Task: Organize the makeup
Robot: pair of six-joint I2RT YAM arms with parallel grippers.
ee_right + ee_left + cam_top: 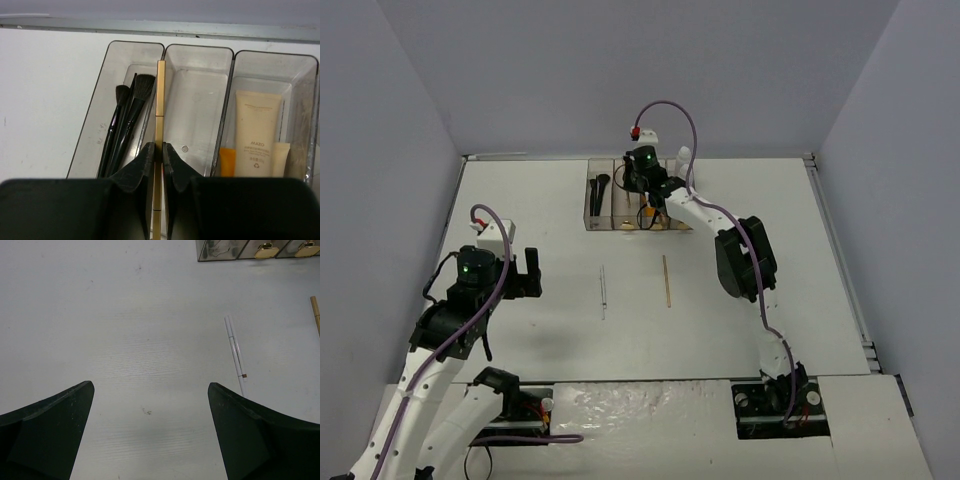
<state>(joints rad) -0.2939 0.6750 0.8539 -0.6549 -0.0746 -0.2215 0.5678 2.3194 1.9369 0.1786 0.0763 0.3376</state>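
The right gripper [158, 150] pinches a tan stick [160, 100] above the far box [197, 50], lined up beside the brushes [125, 110] apparently for filing, while the left gripper [151, 385] hangs spread near two white pencils [235, 347] on the table [820, 260].

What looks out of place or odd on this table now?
Three thin items lie loose on the table, apart from the smoky box: a pair of white pencils and a tan stick, side by side but not touching. Nothing looks spilled or broken.
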